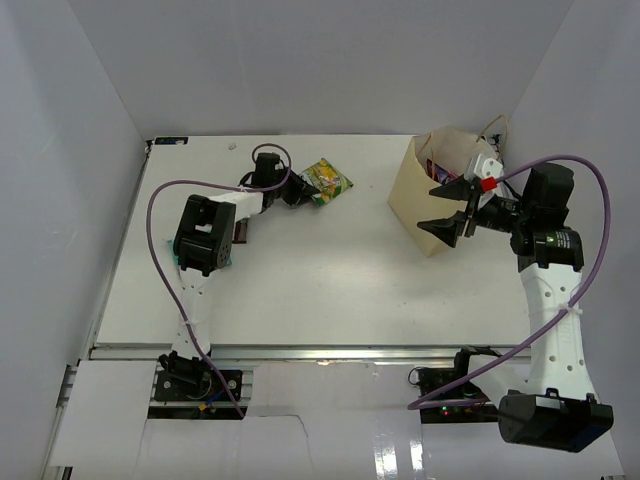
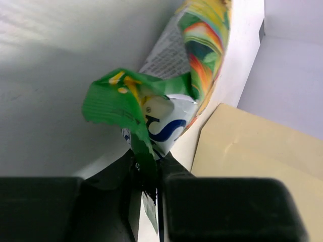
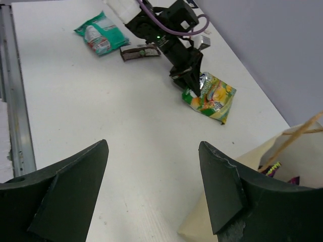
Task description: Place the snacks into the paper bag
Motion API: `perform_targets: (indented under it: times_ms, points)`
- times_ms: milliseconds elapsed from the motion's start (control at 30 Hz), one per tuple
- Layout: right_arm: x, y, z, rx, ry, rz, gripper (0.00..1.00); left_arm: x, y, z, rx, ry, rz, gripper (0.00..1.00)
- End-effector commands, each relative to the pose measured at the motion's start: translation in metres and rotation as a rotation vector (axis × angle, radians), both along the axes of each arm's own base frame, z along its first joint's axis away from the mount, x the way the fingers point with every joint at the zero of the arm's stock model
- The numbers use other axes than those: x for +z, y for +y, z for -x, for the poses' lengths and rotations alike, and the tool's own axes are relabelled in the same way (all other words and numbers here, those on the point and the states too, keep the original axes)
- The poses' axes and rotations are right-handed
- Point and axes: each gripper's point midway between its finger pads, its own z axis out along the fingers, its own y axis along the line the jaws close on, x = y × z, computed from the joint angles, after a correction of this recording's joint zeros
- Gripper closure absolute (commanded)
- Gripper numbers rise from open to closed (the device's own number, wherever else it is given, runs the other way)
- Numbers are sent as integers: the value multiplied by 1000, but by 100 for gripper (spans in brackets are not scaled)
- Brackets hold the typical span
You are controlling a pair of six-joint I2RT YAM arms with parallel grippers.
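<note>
table (image 1: pixel 300 300): white, bears all below.
bag (image 1: pixel 408 200): tan paper, upright at 2 o'clock, mouth open upward for drops; bright wrappers glimpsed inside.
right gripper (image 1: pixel 440 207): spread wide, empty, hovers at bag's 9 o'clock wall; probably waits there, clear of the mouth.
left gripper (image 1: pixel 297 190): at 12 o'clock, pinched tight on a corner of green-yellow packet (image 1: pixel 328 180); grips the crimped edge, likely the only purchase on a flat pack.
green-yellow packet: mostly on table, well apart from bag, one corner raised between the jaws.
teal packet (image 3: pixel 100 34), brown packet (image 3: pixel 141 50): flat at 9 o'clock near left arm, untouched.
</note>
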Motion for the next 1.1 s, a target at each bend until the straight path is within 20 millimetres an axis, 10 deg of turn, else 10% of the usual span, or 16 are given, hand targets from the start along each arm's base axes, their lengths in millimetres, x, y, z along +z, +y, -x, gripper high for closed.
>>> perform_targets:
  times_ms: [0, 200, 467, 633, 800, 1067]
  points:
    - [-1, 15, 25, 128, 1, -28, 22, 38, -7, -6, -88, -140, 11, 79]
    - [-5, 28, 26, 171, 2, -17, 23, 90, -8, 29, -306, -368, -44, 92]
    - [-24, 79, 48, 447, -159, 102, 8, 164, 14, 146, -563, -661, -225, 94]
    - [-47, 114, 38, 514, -143, 189, 5, 168, 19, 229, -699, -795, -338, 95]
    - [-23, 145, 23, 554, -122, 112, 2, 169, 25, 301, -802, -875, -411, 98]
    - [-15, 173, 43, 658, -98, 85, 8, 172, 35, 334, -808, -878, -502, 100]
